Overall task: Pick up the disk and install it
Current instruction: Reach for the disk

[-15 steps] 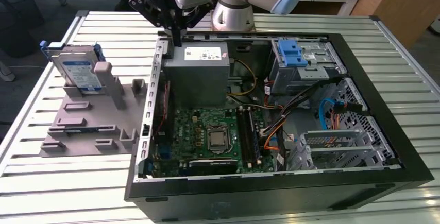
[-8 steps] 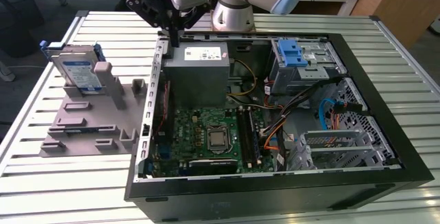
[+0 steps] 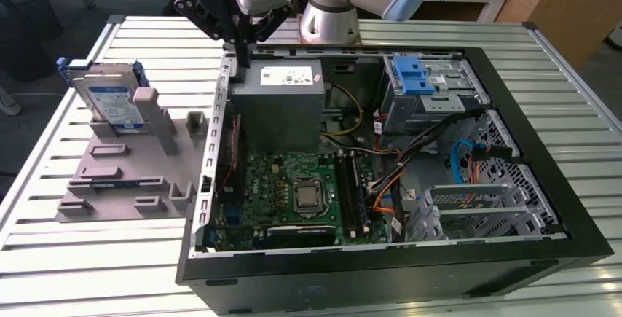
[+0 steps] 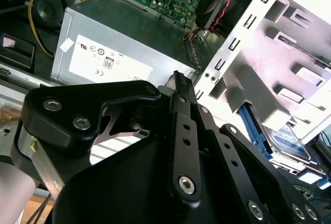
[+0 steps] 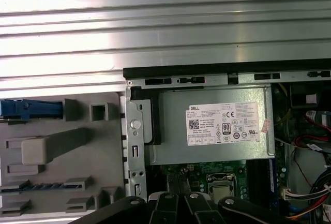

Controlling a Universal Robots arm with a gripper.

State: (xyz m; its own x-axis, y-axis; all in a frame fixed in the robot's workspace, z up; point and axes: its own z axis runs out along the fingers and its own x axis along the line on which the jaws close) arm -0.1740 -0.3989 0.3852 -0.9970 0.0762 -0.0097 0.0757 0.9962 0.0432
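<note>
The disk (image 3: 109, 100) stands on edge in a grey holder (image 3: 127, 175) on the table, at the exterior view's left, outside the computer case; it is silver, with a white-and-blue label and a blue bracket. The second wrist view shows the disk (image 4: 290, 140) beyond the case wall, and the first wrist view shows its blue bracket (image 5: 20, 109) edge-on. My gripper (image 3: 238, 56) hangs over the case's back corner by the power supply, well apart from the disk. Its black fingers meet at the tips, shut on nothing, as seen on the gripper (image 4: 178, 77) in the second wrist view.
The open black computer case (image 3: 544, 186) lies on a slatted metal table (image 3: 97, 259). Inside are a grey power supply (image 3: 277, 109), a green motherboard (image 3: 301, 193), a silver drive cage with a blue latch (image 3: 423, 84) and loose cables (image 3: 467, 157).
</note>
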